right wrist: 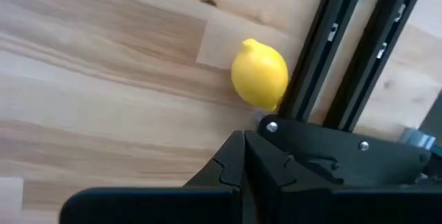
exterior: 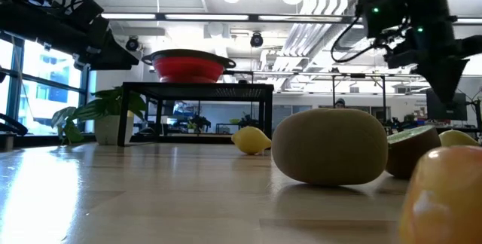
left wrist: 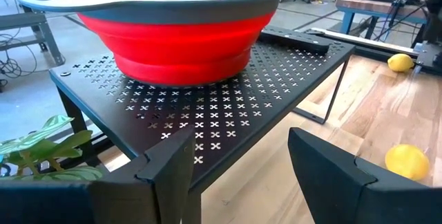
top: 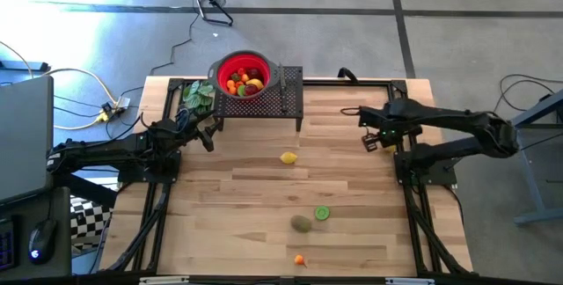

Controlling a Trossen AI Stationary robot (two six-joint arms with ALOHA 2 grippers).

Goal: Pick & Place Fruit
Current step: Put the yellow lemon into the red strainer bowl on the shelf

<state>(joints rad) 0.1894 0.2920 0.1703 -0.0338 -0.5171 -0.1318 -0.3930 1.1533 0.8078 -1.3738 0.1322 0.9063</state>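
No legible writing or brand marks observed. Red collapsible bowl (top: pixel 243 76) with grey rim holds several fruit, standing on a perforated black metal stand (top: pixel 286 100) at the tabletop's (top: pixel 246 223) 12 o'clock edge. Leafy green bunch (top: pixel 197 97) lies at the stand's 9 o'clock. Left end effector (top: pixel 209 135), fingers spread and empty, hovers beside the stand. Right end effector (top: pixel 368 141), fingers pressed together, hangs near a lemon (right wrist: pixel 260 73) against the black frame rail (right wrist: pixel 345 51). Loose on the planks: second lemon (top: pixel 288 157) at centre; kiwi half (top: pixel 322 214), kiwi (top: pixel 302 223) and orange piece (top: pixel 300 259) toward 6 o'clock.
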